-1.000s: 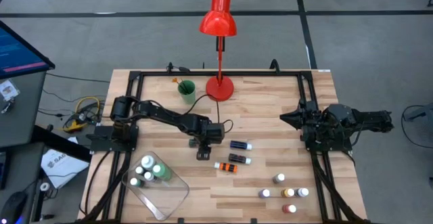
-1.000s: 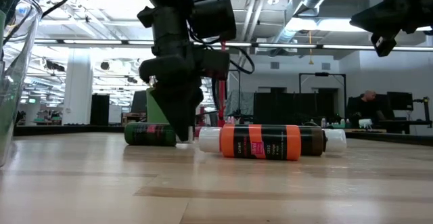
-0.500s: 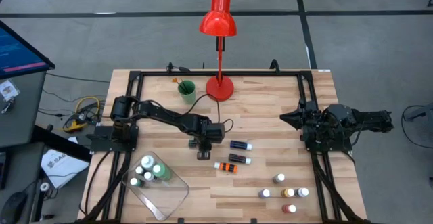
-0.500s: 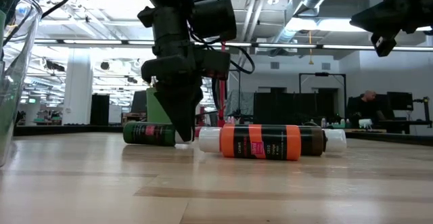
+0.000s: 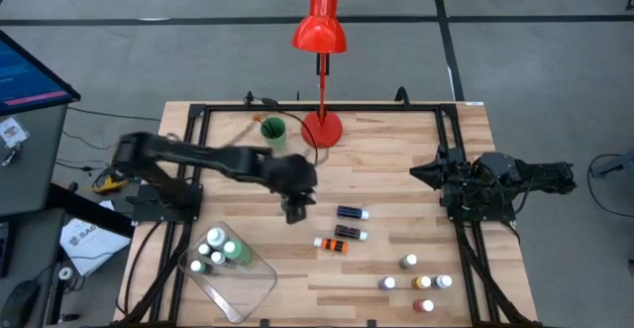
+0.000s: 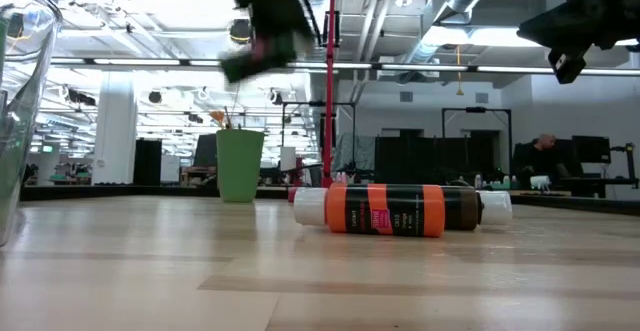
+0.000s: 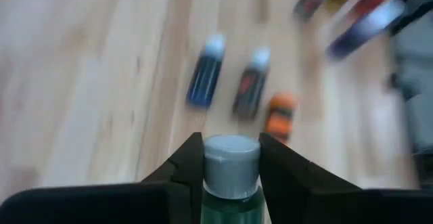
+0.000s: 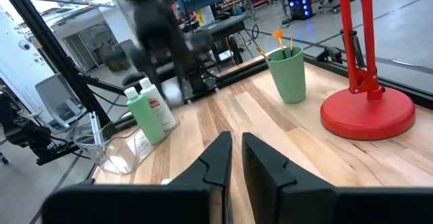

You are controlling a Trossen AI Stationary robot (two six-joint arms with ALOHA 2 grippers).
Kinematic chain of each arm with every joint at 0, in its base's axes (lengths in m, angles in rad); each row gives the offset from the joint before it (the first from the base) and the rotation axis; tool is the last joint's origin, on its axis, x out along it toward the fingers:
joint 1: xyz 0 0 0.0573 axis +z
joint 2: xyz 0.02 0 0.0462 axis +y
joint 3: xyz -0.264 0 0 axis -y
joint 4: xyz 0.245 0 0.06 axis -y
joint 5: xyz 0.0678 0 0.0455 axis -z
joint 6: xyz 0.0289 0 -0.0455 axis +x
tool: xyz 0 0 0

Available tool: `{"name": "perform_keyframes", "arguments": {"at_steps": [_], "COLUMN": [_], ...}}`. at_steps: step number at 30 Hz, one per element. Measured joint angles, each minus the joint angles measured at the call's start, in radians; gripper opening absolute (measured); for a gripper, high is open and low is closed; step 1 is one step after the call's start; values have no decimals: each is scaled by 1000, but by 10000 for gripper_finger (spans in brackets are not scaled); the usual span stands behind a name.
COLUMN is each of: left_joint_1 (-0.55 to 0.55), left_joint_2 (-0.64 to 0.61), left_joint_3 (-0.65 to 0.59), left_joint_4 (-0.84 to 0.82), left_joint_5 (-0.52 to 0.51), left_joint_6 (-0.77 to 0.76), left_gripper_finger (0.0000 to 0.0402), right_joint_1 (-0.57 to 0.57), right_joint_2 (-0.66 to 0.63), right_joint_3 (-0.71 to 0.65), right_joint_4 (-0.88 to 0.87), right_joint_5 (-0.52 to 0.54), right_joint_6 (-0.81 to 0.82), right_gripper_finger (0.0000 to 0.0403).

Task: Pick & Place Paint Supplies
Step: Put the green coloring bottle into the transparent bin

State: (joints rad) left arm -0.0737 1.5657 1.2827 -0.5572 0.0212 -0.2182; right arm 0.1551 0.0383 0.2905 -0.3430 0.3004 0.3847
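Left claw: pinching a dark green paint bottle by the neck, just under its grey-white cap, one finger on each side. In the high view this claw hangs over the middle of the counter, near the lying bottles. In the low view it is lifted clear of the wood, near the top edge.

Right claw: fingers nearly pressed together, nothing between them. The right arm is parked at the counter's right edge.

Lying on the counter beside the left claw: a dark blue bottle, a dark bottle with a red label and an orange bottle, white caps. Low view shows the orange bottle on its side.

Near the front right: a group of five small bottles, standing.

Clear tray at the front left holds several bottles, green ones among them.

Green cup with brushes stands near the back, next to the red lamp.
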Motion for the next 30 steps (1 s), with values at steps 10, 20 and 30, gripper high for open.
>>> {"name": "perform_keyframes", "arguments": {"at_steps": [10,20,30], "left_joint_1": [-185,-607,-868], "left_joint_2": [-477,-809,-785], "left_joint_3": [-198,-604,-800], "left_joint_4": [331,726,880], "left_joint_5": [-60,-363,-525], "left_joint_6": [-56,-123,-130], "left_gripper_finger": [93,93,93], "right_joint_1": [0,0,0], "right_joint_2": [0,0,0], "right_joint_3": [0,0,0], "right_joint_4": [0,0,0], "right_joint_5": [0,0,0], "right_joint_6": [0,0,0], "right_gripper_finger": [31,31,32]}}
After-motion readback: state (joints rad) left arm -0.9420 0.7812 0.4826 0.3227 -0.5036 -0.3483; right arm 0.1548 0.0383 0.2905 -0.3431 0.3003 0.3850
